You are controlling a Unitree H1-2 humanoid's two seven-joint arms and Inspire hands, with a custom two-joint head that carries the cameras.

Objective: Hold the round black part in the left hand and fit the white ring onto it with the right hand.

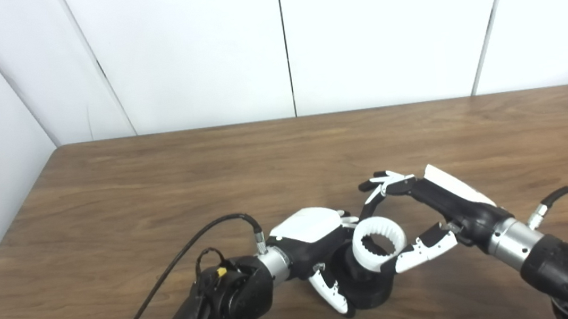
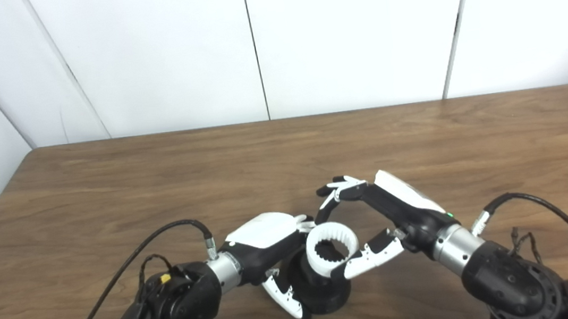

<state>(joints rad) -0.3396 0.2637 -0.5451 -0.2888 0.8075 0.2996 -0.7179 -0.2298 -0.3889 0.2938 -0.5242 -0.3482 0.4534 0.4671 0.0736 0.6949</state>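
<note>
At the table's near edge, the robot's left hand (image 1: 310, 239) grips the round black part (image 1: 365, 284), which rests on the wooden table (image 1: 158, 184). Atop that part sits the toothed white ring (image 1: 378, 244), pinched by the right hand (image 1: 431, 207) between thumb and fingers (image 1: 385, 180). White wall panels (image 1: 186, 53) rise beyond.
</note>
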